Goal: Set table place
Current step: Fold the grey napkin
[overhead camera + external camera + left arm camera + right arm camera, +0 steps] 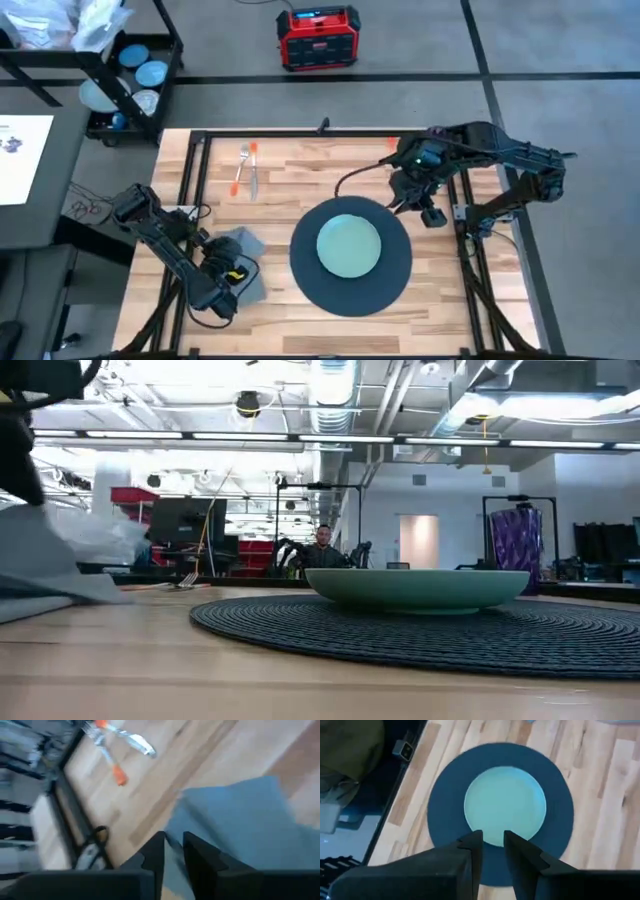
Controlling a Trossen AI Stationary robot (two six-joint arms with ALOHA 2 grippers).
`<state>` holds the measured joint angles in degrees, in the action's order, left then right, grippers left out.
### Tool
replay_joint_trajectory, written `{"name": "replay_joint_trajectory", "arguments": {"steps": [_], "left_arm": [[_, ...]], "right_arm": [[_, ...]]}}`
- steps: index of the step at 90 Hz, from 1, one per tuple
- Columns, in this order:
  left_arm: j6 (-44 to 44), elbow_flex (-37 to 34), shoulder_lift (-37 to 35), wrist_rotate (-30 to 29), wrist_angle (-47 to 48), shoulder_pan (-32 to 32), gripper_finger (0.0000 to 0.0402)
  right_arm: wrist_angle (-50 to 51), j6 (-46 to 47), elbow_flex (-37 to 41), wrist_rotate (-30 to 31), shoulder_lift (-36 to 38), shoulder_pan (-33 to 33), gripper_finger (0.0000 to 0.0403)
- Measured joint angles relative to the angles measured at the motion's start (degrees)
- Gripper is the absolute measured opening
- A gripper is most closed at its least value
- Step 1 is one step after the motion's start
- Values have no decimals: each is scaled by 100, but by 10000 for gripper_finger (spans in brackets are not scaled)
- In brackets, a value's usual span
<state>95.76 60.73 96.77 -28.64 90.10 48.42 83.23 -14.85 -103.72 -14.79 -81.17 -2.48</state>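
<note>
Low view showed the wooden table [120,670] closest, then the dark round mat [300,622] with the pale green plate [420,588] sitting at its middle, and a grey napkin [50,575] lifted off the wood at the picture's left edge. Behind the table a person [322,550] sat in the room.

From above, the left gripper [228,272] was at the table's near left part, beside the mat, its fingers [152,857] nearly together and pinching an edge of the napkin; the rest of the cloth lay partly on the wood. The plate rested centred on the mat, near the middle of the table. The right gripper [432,212] hung just past the mat's far right rim, fingers [470,847] a narrow gap apart and holding nothing.

Farther back, near the far left rail, an orange-handled fork [240,170] and a knife [253,180] lay side by side, well apart from the mat. Off the table stood a black cart [130,80] with blue plates and a red box [318,38] on the floor.
</note>
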Motion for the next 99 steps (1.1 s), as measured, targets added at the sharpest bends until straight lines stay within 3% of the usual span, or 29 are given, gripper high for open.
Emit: {"name": "replay_joint_trajectory", "arguments": {"steps": [24,36,41,48,58,65,83,99], "left_arm": [[454,-15,-15,155,-97,112,102],[584,-15,-17,-271,-1359,111,105],[-105,-15,-17,-472,-2339,-12,105],[-1601,-9,-17,-318,-3587,-318,102],[-2970,154,-17,117,-4268,-794,91],[-3388,232,-17,399,-4120,-1048,88],[-3144,134,-20,454,-2878,-1309,93],[-3512,-54,-17,456,-3077,-1558,94]], "right_arm": [[-66,79,0,0,-5,-99,66],[-89,56,0,-2,-31,27,66],[-96,3,0,-7,-31,31,66],[-104,-2,0,-3,-28,15,66],[-104,-8,0,6,-28,-56,66],[-83,-48,0,2,-28,-97,66],[41,-178,0,4,-14,-105,66],[52,-214,0,4,-11,-105,66]]}}
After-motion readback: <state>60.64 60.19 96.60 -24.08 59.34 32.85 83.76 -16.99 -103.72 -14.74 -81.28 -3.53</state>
